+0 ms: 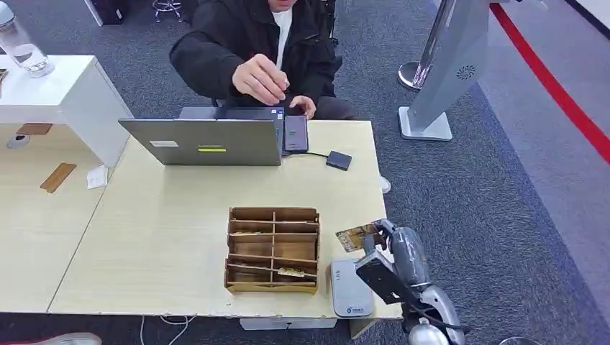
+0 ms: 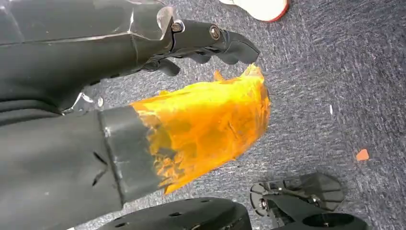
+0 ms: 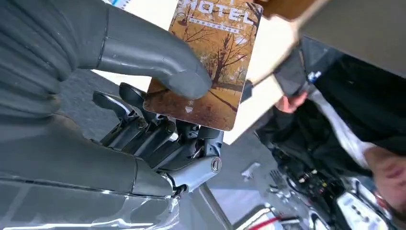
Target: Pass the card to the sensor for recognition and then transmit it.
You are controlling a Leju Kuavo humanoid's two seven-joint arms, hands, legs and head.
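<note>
Head view shows one pale wooden surface [image 1: 158,237], and on it, taking the divided wooden box [image 1: 273,250] as landmark: one open laptop [image 1: 205,140] lies beyond the box, with one person [image 1: 255,43] seated behind it; one grey sensor [image 1: 350,289] sits just right of the box at the near edge; a small dark adapter [image 1: 339,159] lies beyond the box to its right.

The right hand [image 1: 381,248] hovers right of the box, just above and beyond the sensor. It holds the one card [image 1: 354,237] in play, an autumn-tree hotel card; in the right wrist view the thumb [image 3: 158,67] presses on the card's [image 3: 210,62] face while the dark fingers [image 3: 158,129] back it from below, so the grip is a closed pinch on one end of the card. A second card seems to lie in one near compartment of the box [image 1: 296,272].

The left hand [image 2: 210,40] hangs over the carpet, fingers curled in, nothing in them that I can see.

Risks, as I judge them: the pinch covers only one end, so the card could pivot or slip when lowered to the sensor. If it arrives tilted or off to the side, the sensor may not read it. The box stands close, and a wide swing could knock it.
</note>
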